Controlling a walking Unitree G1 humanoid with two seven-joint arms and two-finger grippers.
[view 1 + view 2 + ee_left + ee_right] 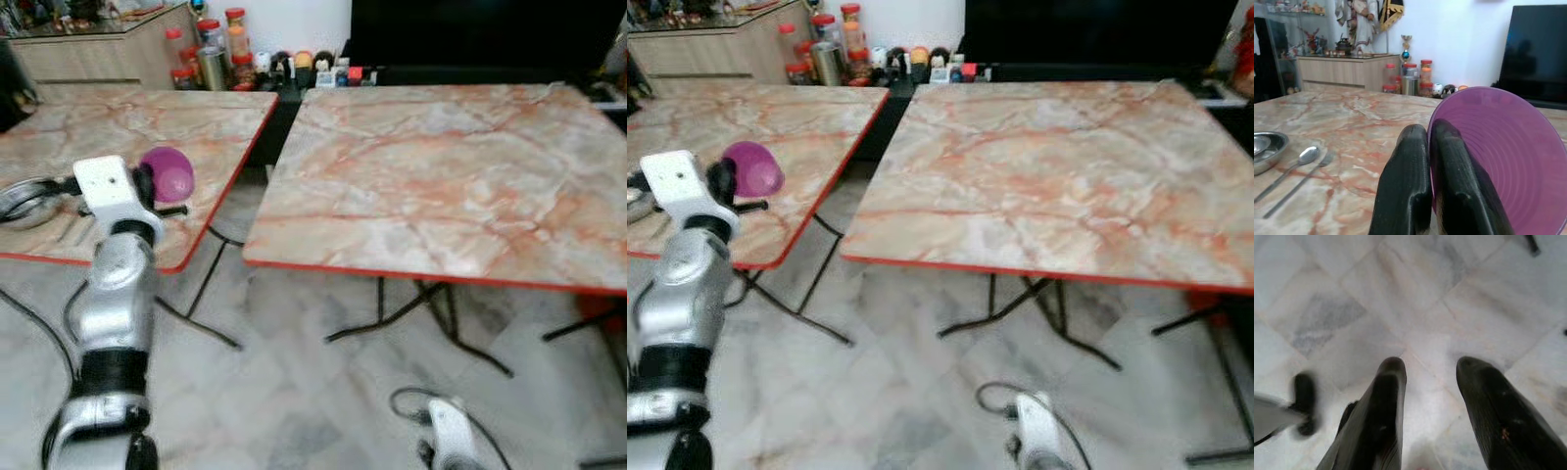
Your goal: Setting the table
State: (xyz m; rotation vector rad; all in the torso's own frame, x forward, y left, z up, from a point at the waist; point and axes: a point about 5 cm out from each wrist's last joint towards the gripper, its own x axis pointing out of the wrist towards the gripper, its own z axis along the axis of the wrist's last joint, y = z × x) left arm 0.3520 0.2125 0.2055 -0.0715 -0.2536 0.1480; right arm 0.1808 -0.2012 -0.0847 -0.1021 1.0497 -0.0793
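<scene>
Marble-patterned tabletops with thin red edging stand side by side on black folding metal legs: the left table and the right table, parted by a narrow gap over a pale marble-tiled floor. The left gripper is raised above the left table near its right-hand edge, its two long black fingers pressed together on the rim of a purple plastic bowl. The bowl is round, translucent and finely ridged in concentric rings inside, and it is tipped on its side so its opening faces the wrist camera. From the head views the bowl sits just beyond the silver left arm's white wrist block.

Farther left on the same table lie a shiny steel bowl, a metal spoon and a fork, the two utensils side by side just beside the steel bowl. Behind the tables, clear jars with red lids and small figurines stand against a white wall, next to a wooden sideboard and a large black television screen.

The right gripper hangs low over the floor tiles, its fingers spread apart with nothing between them.
</scene>
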